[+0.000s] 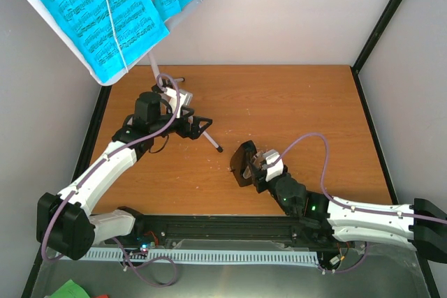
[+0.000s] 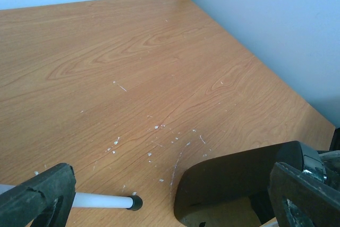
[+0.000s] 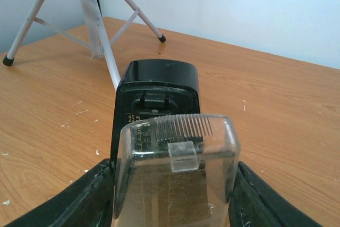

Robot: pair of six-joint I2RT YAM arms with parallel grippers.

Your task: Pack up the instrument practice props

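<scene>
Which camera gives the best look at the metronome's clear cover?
Right wrist: the clear cover fills the foreground between the fingers of the right gripper, against the black metronome. Top external shows it only as a small pale patch; left wrist shows only the metronome's dark body.

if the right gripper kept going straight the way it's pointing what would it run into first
The black metronome, directly ahead of the right gripper and the clear cover it holds. Beyond it a white music stand leg looks roughly in line, though depth there is unclear.

Wooden table (image 1: pixel 300 109) under music stand (image 1: pixel 213 139), metronome (image 1: pixel 244 163)
</scene>
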